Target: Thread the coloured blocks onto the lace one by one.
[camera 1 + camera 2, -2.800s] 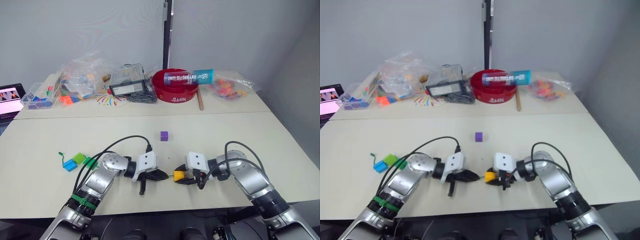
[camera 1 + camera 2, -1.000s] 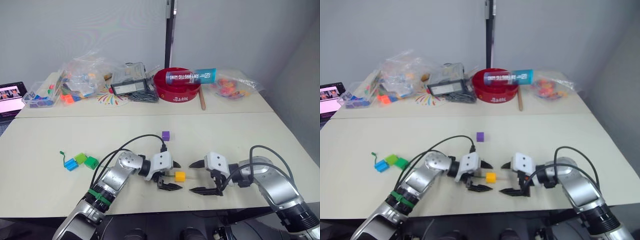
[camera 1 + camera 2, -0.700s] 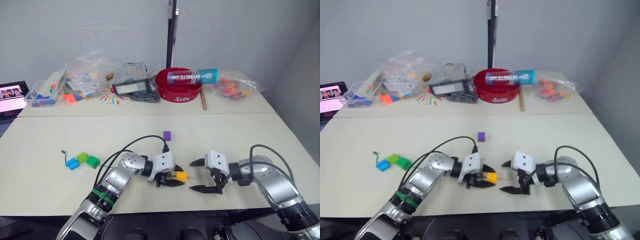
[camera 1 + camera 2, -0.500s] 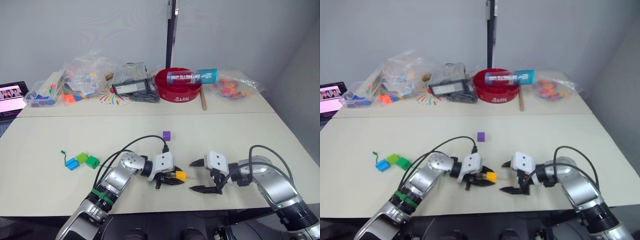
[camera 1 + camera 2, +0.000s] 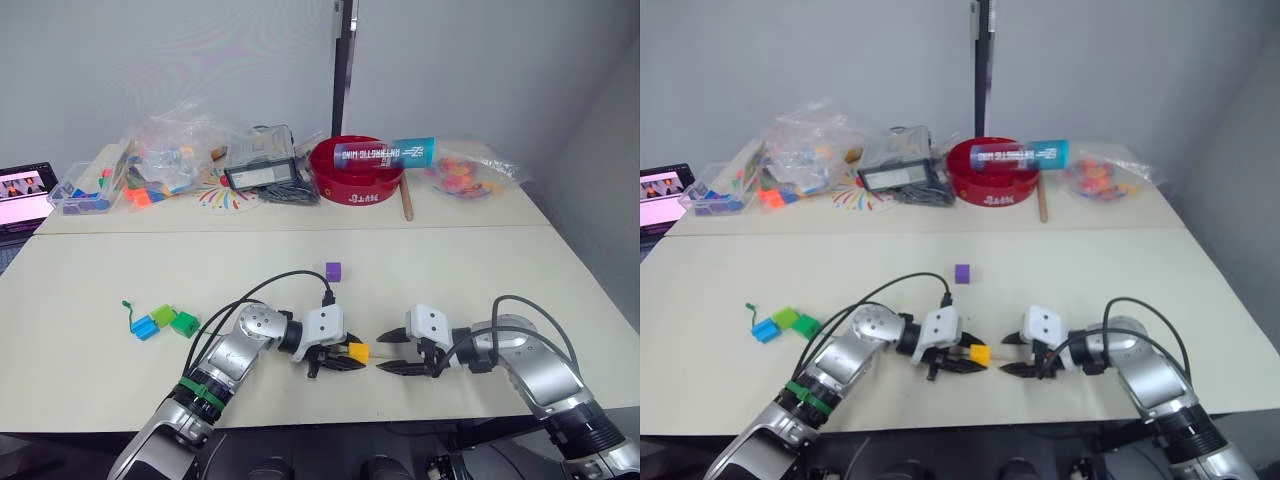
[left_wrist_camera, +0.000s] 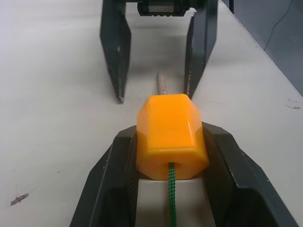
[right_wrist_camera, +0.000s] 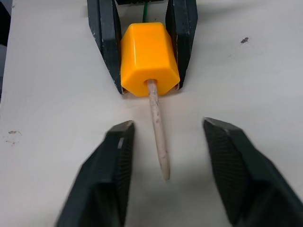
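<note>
Two pale beige tables (image 5: pixel 480 270) stand end to end, the seam between them running left to right, under even, soft light. Behind them rises a plain grey-white wall (image 5: pixel 150 60) with a dark vertical post (image 5: pixel 340 60) at its middle. On the right a second grey wall (image 5: pixel 600 170) angles toward the near side.

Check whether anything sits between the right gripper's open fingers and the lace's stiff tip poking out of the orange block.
Nothing visible does. The pale tip sticks out of the orange block, which the left gripper clamps, and lies on bare table between the right gripper's spread fingers.
</note>
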Controlling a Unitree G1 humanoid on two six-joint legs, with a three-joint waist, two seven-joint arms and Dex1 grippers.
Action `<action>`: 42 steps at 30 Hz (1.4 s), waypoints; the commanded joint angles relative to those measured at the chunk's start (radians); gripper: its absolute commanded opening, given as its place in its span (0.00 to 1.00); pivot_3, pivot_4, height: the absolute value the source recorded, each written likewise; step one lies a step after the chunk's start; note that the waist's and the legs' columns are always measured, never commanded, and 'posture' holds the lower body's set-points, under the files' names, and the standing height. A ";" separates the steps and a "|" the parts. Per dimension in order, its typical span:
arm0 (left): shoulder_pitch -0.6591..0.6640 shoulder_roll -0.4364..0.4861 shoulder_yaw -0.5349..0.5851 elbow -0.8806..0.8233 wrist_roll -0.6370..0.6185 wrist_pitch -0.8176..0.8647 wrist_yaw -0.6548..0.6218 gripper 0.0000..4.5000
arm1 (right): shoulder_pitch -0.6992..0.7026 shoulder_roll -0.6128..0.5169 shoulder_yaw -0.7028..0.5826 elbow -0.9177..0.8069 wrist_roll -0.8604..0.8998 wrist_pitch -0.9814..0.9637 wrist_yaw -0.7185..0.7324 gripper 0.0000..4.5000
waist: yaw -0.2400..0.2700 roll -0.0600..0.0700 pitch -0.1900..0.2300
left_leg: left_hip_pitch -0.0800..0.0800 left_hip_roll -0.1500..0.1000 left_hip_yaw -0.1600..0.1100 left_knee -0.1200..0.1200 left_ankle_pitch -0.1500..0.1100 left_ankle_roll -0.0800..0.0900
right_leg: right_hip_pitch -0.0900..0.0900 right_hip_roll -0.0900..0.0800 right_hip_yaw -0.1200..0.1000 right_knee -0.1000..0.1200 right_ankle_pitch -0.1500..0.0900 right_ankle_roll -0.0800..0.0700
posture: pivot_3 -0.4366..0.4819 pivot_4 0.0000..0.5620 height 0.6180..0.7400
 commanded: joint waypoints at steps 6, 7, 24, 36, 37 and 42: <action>-0.007 0.004 0.017 -0.012 -0.010 -0.013 -0.010 0.29 | -0.011 0.009 0.002 -0.012 -0.010 -0.004 -0.013 0.00 | 0.000 0.000 0.000 | 0.000 0.000 0.000 0.000 0.000 0.000 | 0.000 0.000 0.000 0.000 0.000 0.000 | 0.48 0.27 1.00; -0.007 0.005 0.018 -0.011 -0.010 -0.014 -0.011 0.29 | -0.011 0.009 0.002 -0.013 -0.010 -0.005 -0.013 0.00 | 0.000 0.000 0.000 | 0.000 0.000 0.000 0.000 0.000 0.000 | 0.000 0.000 0.000 0.000 0.000 0.000 | 0.48 0.27 1.00; 0.079 0.443 0.252 0.136 -0.083 -0.182 -0.235 0.29 | -0.086 -0.001 0.082 -0.128 -0.049 0.069 0.010 0.00 | -0.022 0.001 0.001 | 0.000 0.002 -0.001 -0.001 0.000 0.000 | -0.001 0.001 0.000 0.001 0.000 0.000 | 0.48 0.27 1.00; -0.017 0.604 0.283 0.662 0.010 -0.493 -0.308 0.29 | -0.137 0.028 0.107 -0.107 -0.063 0.080 -0.006 0.00 | -0.035 0.002 0.000 | 0.005 0.003 0.002 -0.004 0.000 0.000 | -0.001 0.002 -0.001 0.002 0.000 0.000 | 0.48 0.27 1.00; -0.021 0.600 0.283 0.668 0.008 -0.497 -0.309 0.29 | -0.139 0.030 0.107 -0.106 -0.065 0.079 -0.006 0.00 | -0.035 0.002 0.000 | 0.005 0.003 0.002 -0.004 0.000 0.000 | -0.001 0.002 -0.001 0.003 0.000 0.000 | 0.48 0.27 1.00; -0.013 0.569 0.294 0.635 -0.023 -0.480 -0.316 0.29 | -0.143 0.039 0.110 -0.097 -0.075 0.073 -0.005 0.00 | -0.034 0.002 0.000 | 0.005 0.002 0.002 -0.004 0.000 0.000 | -0.001 0.002 0.000 0.005 0.000 0.000 | 0.48 0.27 1.00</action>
